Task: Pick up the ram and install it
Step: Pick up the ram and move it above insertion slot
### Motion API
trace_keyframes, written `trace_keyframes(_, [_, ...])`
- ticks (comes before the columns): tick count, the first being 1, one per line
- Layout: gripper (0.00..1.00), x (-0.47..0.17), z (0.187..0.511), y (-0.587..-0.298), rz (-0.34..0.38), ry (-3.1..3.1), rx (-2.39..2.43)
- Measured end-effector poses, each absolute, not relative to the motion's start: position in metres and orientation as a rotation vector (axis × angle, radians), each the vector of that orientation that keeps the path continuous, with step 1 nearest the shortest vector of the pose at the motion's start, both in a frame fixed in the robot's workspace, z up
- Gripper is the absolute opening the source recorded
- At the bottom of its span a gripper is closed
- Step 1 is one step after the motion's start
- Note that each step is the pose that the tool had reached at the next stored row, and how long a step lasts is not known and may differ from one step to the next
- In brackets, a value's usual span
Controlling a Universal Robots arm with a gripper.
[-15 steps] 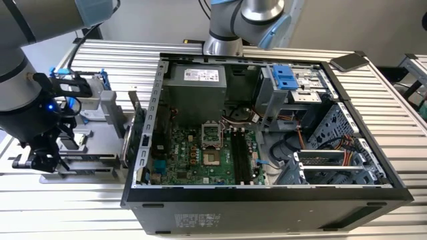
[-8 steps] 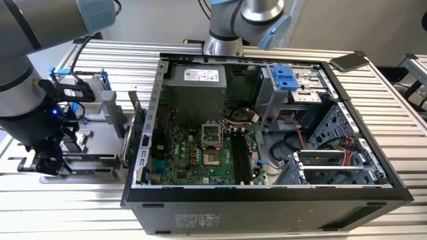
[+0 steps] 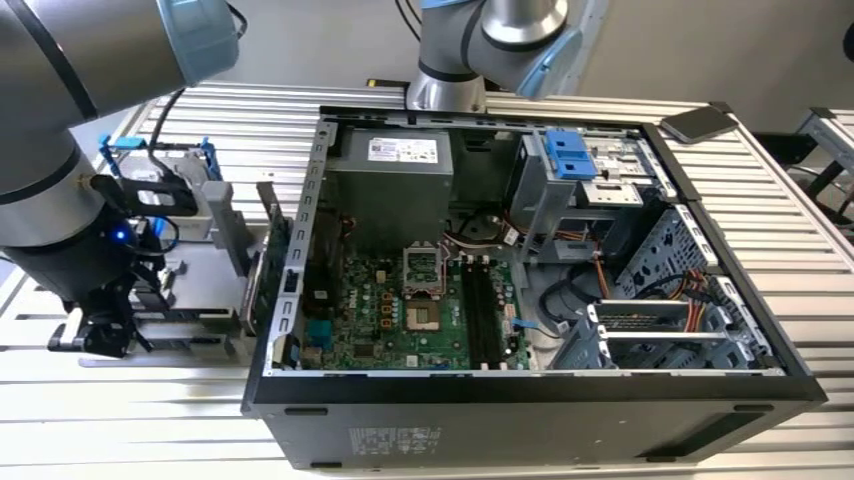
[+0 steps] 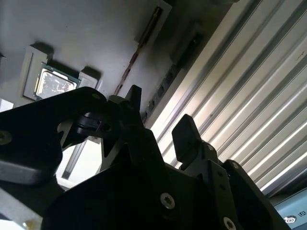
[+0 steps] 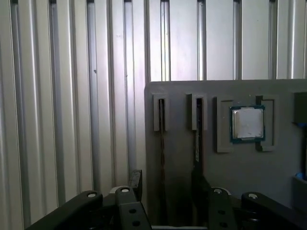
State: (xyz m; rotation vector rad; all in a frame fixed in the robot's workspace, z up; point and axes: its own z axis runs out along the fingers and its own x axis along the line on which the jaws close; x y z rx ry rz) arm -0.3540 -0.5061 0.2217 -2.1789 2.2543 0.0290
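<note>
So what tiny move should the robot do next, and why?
Probably ease straight down. In the first wrist view the gripper hangs open above the grey tray, its jaws either side of the ram in the slot nearest the tray's edge, gripping nothing yet.

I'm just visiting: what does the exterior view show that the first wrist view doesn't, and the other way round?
Exterior view: the open computer case with its green board, and the arm reaching down beside it.
First wrist view: close detail of the grey tray, with a square processor chip in a pocket and the ram, a dark stick on edge in a slot.
Both: the ribbed metal table and the gripper, open and low over the tray.
</note>
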Motion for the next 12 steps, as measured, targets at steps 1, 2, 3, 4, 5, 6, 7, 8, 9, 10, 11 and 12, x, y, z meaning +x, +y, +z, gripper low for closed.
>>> trace_keyframes(1, [1.00, -0.354, 0.220, -0.506, 0.029, 2.254, -2.179])
trace_keyframes(2, [1.00, -0.354, 0.218, -0.506, 0.029, 2.255, -2.179])
trace_keyframes(3, [1.00, -0.354, 0.217, -0.506, 0.029, 2.254, -2.179])
trace_keyframes(4, [1.00, -0.354, 0.215, -0.506, 0.029, 2.254, -2.179])
trace_keyframes(5, [1.00, -0.354, 0.213, -0.506, 0.029, 2.254, -2.179])
trace_keyframes(6, [1.00, -0.354, 0.212, -0.506, 0.029, 2.254, -2.179])
trace_keyframes(7, [1.00, -0.354, 0.210, -0.506, 0.029, 2.254, -2.179])
trace_keyframes(8, [1.00, -0.354, 0.209, -0.506, 0.029, 2.254, -2.179])
trace_keyframes(9, [1.00, -0.354, 0.207, -0.506, 0.029, 2.254, -2.179])
trace_keyframes(10, [1.00, -0.354, 0.206, -0.506, 0.029, 2.254, -2.179])
trace_keyframes(11, [1.00, -0.354, 0.204, -0.506, 0.029, 2.254, -2.179])
trace_keyframes(12, [1.00, -0.354, 0.203, -0.506, 0.029, 2.254, -2.179])
